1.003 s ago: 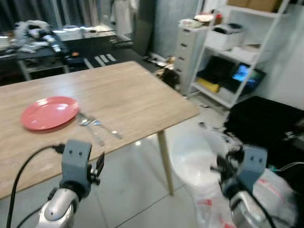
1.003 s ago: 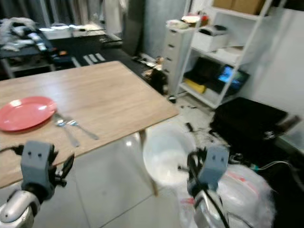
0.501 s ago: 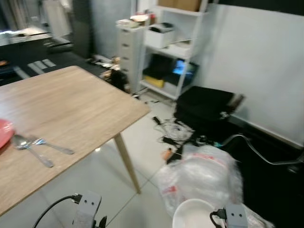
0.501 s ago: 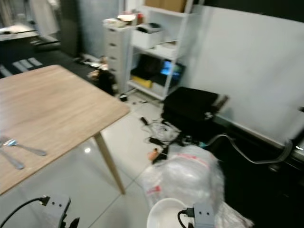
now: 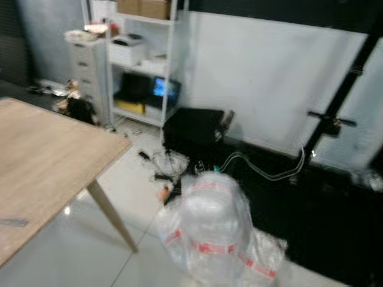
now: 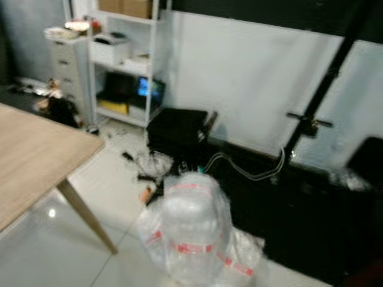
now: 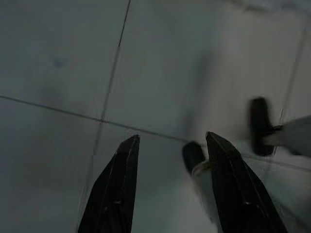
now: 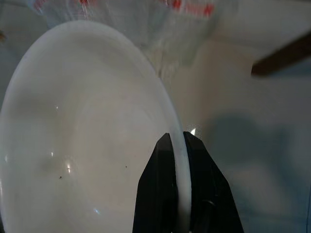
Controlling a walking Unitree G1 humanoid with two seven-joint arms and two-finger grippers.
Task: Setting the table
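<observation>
In right gripper (image 8: 176, 141), clamped on rim: white bowl (image 8: 82, 131). Left gripper (image 7: 170, 145) spread wide, empty, over floor. Tabletop (image 5: 42, 161) at our 9 o'clock. We reckon bowl not yet placed.

Your right gripper (image 8: 177, 141) nips the rim of a smooth, glossy white bowl (image 8: 82, 141) between matt black fingers. The surface (image 5: 42, 161) is pale matt wood grain. At 6 o'clock sits a crinkled clear plastic bag (image 5: 209, 233) with red print on a glossy, reflective tiled floor (image 5: 72, 263).
</observation>
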